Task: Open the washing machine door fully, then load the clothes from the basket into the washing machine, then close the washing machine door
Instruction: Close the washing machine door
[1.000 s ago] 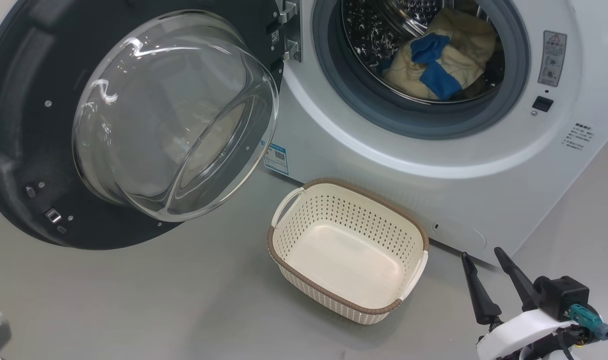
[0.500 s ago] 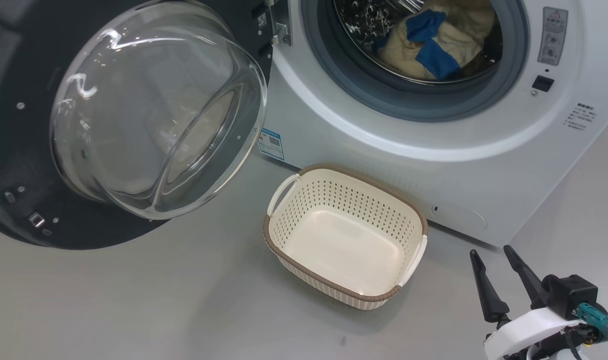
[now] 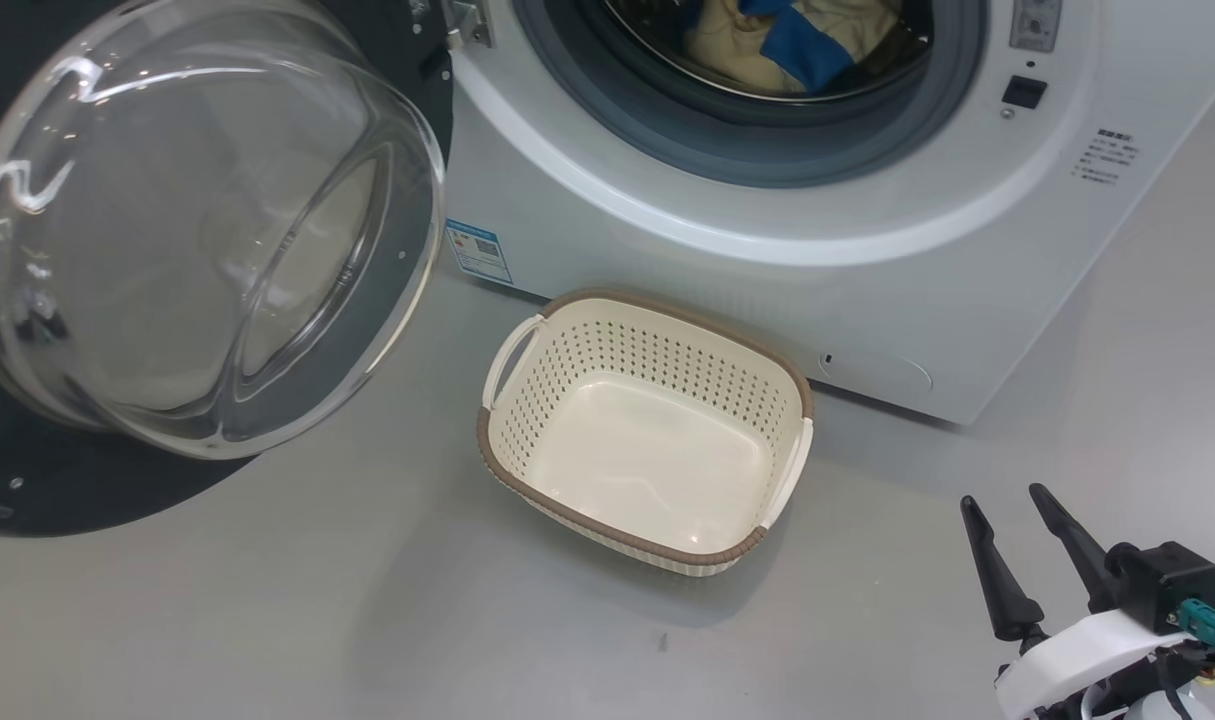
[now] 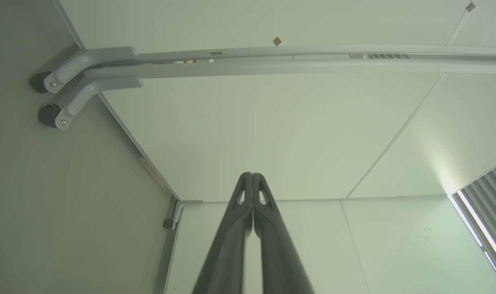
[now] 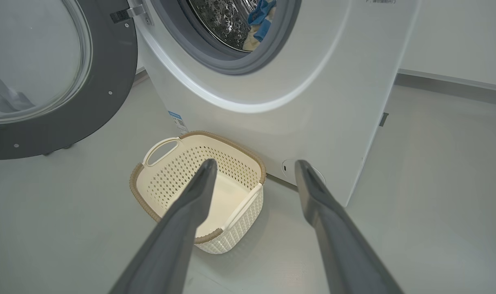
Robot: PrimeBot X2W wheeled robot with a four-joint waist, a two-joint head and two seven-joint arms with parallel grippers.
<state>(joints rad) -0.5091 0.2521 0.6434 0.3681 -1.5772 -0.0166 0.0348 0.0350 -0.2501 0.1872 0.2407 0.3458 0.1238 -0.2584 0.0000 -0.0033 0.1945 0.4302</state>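
Door: swung fully open, left of the machine; glass bowl bulges toward the head camera, with the black ring behind it.
Clothes: cream with blue patches, lying inside the machine's drum, behind the grey seal.
Basket: on the floor just in front of the machine, below its opening, with nothing in it.
Just changed: over the last second the whole head view has slid, so the camera has moved. Door, clothes and basket keep their places against the machine.
Meaning for task: opening and loading look done. I judge only closing the door remains, and no gripper is near it yet.
Right gripper: low, off the machine's right front corner, well apart from the door. Fingers are spread wide, holding nothing.
Left gripper: fingers pressed together and empty, aimed at pale panels. Its place against the machine cannot be told.
Writing: a blue sticker at the machine's lower left front carries a square code. On the machine's right front are a grey warning label and small black print. None of it is legible.
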